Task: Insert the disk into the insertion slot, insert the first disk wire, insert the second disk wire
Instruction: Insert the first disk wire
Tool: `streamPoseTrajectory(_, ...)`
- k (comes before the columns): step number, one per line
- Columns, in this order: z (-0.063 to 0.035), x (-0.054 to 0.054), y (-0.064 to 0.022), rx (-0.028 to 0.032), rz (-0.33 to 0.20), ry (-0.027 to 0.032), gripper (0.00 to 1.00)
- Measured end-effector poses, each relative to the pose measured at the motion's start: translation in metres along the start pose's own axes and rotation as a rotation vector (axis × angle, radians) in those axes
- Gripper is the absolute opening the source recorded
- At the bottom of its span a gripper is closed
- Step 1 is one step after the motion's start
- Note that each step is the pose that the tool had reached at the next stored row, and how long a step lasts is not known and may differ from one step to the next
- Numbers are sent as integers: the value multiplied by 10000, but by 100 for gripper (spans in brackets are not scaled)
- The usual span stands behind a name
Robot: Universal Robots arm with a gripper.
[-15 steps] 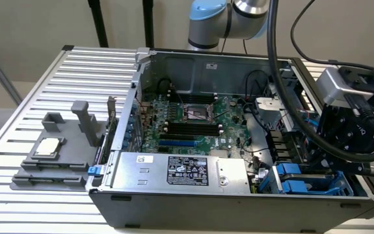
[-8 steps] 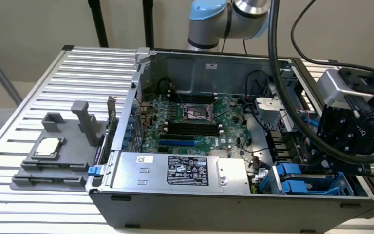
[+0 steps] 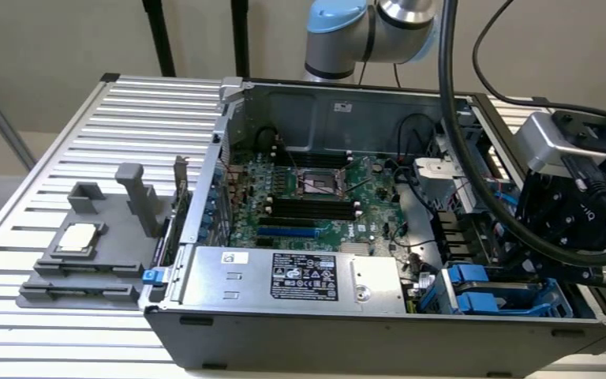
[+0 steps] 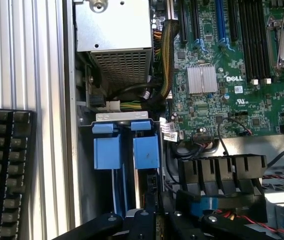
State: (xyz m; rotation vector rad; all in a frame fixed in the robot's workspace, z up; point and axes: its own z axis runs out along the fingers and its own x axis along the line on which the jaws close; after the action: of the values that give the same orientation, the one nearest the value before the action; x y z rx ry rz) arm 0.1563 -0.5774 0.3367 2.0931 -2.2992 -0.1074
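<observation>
The open computer case (image 3: 387,332) lies on a slatted table. At its corner on the exterior view's right, the drive cage (image 4: 122,117) holds two bright blue carriers side by side (image 3: 482,292). The one nearer the motherboard (image 4: 145,152) has a silver-grey edge below its tab, which looks like the disk (image 4: 140,186) seen edge-on, sunk about as deep in its insertion slot as the neighbouring carrier (image 4: 107,152). My gripper (image 4: 144,212) hangs right over this disk and reaches down into the cage (image 3: 535,268). Whether it touches the disk is hidden.
A silver box with a black label (image 3: 293,276) (image 4: 114,30) borders the cage. The green motherboard (image 4: 231,75) and its silver-grey processor socket (image 3: 319,181) lie beyond. Black plastic housings (image 4: 221,172) and loose cables (image 4: 169,132) crowd the cage's side. A keyboard (image 4: 4,170) lies outside the case.
</observation>
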Motion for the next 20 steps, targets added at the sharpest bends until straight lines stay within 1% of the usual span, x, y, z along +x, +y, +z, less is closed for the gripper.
streamPoseTrajectory(12, 8, 12, 3, 2, -3, -3, 16)
streamPoseTrajectory(13, 5, 12, 2, 3, -5, -10, 18)
streamPoseTrajectory(14, -13, 11, 4, -1, -4, -6, 18)
streamPoseTrajectory(15, -42, 10, 6, 0, -3, -1, 25)
streamPoseTrajectory(20, -246, 6, 22, 0, -1, -2, 25)
